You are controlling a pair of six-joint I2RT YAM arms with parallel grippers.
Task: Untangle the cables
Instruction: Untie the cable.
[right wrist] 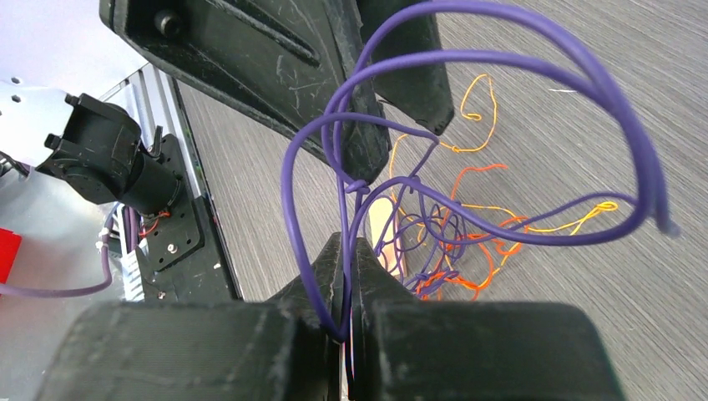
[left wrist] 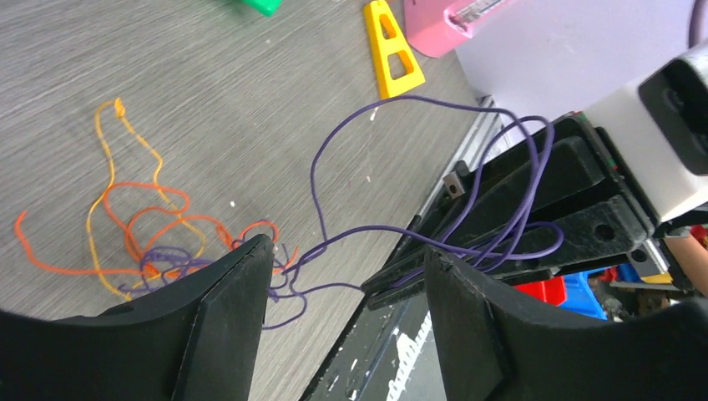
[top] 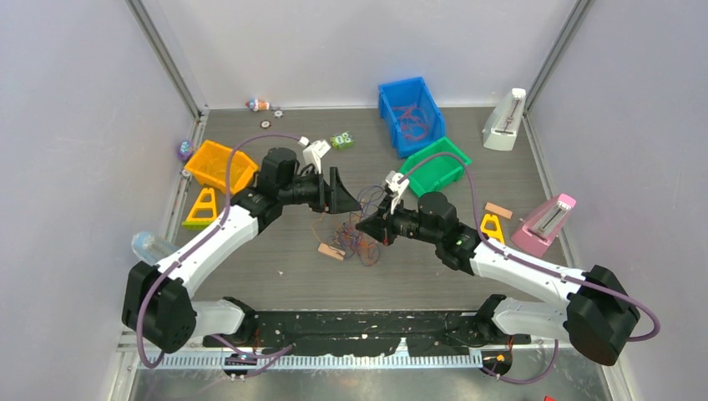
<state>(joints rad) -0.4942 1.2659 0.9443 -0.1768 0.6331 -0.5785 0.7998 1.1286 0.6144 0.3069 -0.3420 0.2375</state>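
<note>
Now | right end effector [right wrist: 349,255] clamps cables [top: 357,241] | left end effector [left wrist: 346,251] gaping | table [top: 417,280] edges distant

Grey table [top: 417,280] under tangled cables [top: 357,241]

Your left gripper [left wrist: 346,251] and right gripper [right wrist: 351,251] have matte black wedge fingers [left wrist: 225,326], and behind them run white links [top: 213,242], black joints [top: 163,305] and looping mauve hoses [top: 267,136].

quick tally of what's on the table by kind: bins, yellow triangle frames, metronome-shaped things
bins: 3 (blue bin, green bin, orange bin)
yellow triangle frames: 2
metronome-shaped things: 2 (white one, pink one)
total: 7
</note>
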